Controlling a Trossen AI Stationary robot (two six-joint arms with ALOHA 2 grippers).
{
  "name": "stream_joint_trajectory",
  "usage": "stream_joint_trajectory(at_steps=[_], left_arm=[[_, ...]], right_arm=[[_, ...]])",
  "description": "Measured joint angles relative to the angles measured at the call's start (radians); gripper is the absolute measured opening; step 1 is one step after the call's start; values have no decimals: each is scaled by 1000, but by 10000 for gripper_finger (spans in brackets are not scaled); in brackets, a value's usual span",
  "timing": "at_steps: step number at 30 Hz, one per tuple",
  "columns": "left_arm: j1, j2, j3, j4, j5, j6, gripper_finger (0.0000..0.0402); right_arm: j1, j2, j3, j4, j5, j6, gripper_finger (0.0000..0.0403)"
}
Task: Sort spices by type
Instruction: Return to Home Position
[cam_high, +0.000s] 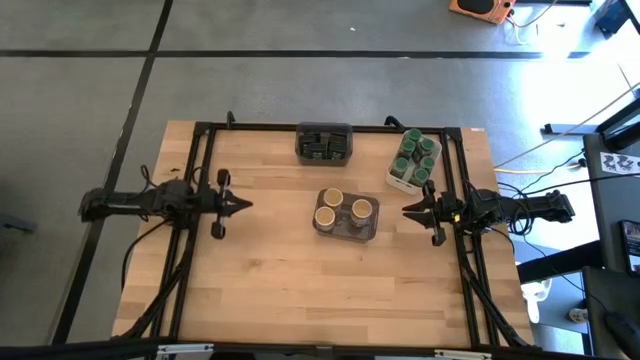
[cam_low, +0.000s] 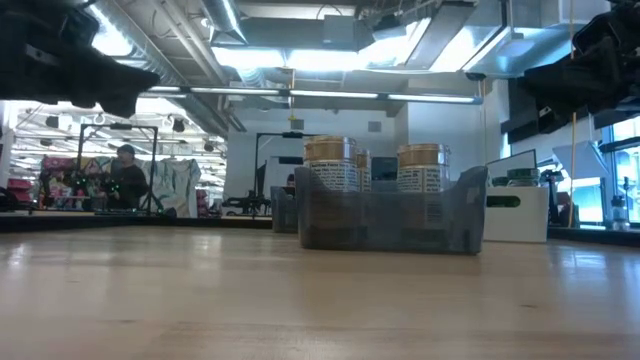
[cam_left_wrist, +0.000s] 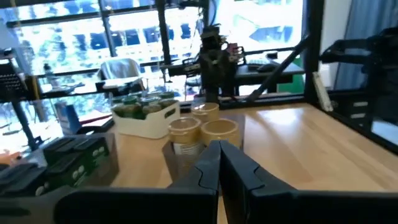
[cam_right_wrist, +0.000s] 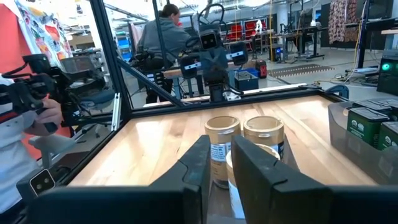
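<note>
Three round tan-lidded jars (cam_high: 345, 208) stand upright in a grey bin (cam_high: 345, 233) at the table's middle; they also show in the low view (cam_low: 370, 165). Several green-lidded jars (cam_high: 418, 155) fill a white tray (cam_high: 397, 181) toward the far right. Dark rectangular tins (cam_high: 324, 145) sit in a dark bin at the far edge. My left gripper (cam_high: 247, 205) hovers left of the grey bin with its fingers shut (cam_left_wrist: 219, 149). My right gripper (cam_high: 405, 210) hovers right of the bin, with a narrow gap between its fingers (cam_right_wrist: 221, 146). Both point at the jars and touch nothing.
A black frame (cam_high: 200, 180) runs along the table's left, far and right sides. Bare wood lies near the front edge (cam_high: 320, 300). Beyond the table, a person's hand (cam_right_wrist: 37, 109) and a person farther back (cam_right_wrist: 163, 31) show in the right wrist view.
</note>
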Motion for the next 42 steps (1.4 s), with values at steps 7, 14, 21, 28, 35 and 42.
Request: stream_joint_trajectory(at_steps=[7, 14, 21, 28, 35, 42], left_arm=[[80, 2, 1, 3, 24, 24, 1], [134, 5, 1, 0, -2, 5, 12], [142, 5, 1, 0, -4, 3, 15], [142, 5, 1, 0, -4, 2, 15], [142, 5, 1, 0, -4, 2, 15], [142, 5, 2, 0, -4, 2, 15]], right_arm=[[0, 0, 0, 1, 0, 0, 64], [0, 0, 0, 1, 0, 0, 65], [0, 0, 0, 1, 0, 0, 65], [0, 0, 0, 1, 0, 0, 65], [0, 0, 0, 1, 0, 0, 65], [0, 0, 0, 1, 0, 0, 65]])
